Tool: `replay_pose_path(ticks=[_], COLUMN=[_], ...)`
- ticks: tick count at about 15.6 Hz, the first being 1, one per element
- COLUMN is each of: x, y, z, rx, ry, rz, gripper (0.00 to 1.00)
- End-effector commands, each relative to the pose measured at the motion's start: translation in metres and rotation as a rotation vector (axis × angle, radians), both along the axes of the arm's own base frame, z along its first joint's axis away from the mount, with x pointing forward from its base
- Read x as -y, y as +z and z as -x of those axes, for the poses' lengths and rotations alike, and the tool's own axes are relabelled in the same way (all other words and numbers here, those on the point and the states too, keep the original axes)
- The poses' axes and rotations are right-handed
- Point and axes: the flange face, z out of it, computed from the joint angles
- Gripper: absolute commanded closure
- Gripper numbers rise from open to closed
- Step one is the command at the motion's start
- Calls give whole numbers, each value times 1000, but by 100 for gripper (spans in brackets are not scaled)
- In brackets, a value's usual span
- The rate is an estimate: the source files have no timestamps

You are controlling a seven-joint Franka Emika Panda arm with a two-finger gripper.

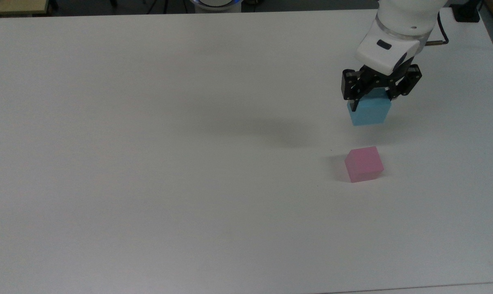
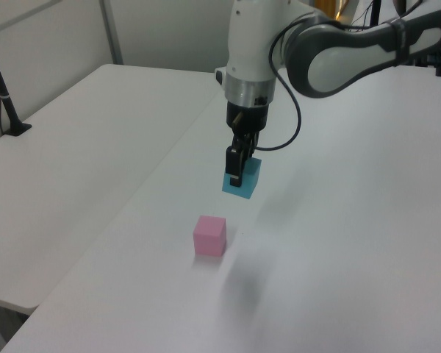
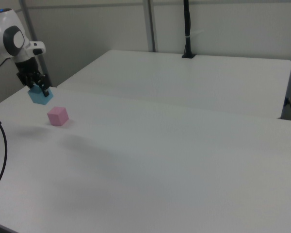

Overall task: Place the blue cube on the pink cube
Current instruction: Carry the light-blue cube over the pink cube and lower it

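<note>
No readable text, labels, brands, numbers or signs on any surface

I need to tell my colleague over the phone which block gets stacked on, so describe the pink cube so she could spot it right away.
On the big white table, look toward the top view's right side, just below the arm's end effector. The pink cube rests alone on the tabletop; unlike the blue cube held off the surface, it is pale pink and free-standing.

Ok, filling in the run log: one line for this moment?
phase: carry | gripper: shut on blue cube, held above table | pink cube: on table, bare | stack: not yet done
</note>
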Motion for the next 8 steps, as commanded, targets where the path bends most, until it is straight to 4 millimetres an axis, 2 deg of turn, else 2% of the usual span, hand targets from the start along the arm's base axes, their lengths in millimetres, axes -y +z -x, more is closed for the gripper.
replay_pose_path(ticks=[1, 8], x=[-5, -10], y=[-20, -59], z=[-18, -36], rx=[63, 117], ry=[38, 49], rz=[13, 17], gripper=[90, 86])
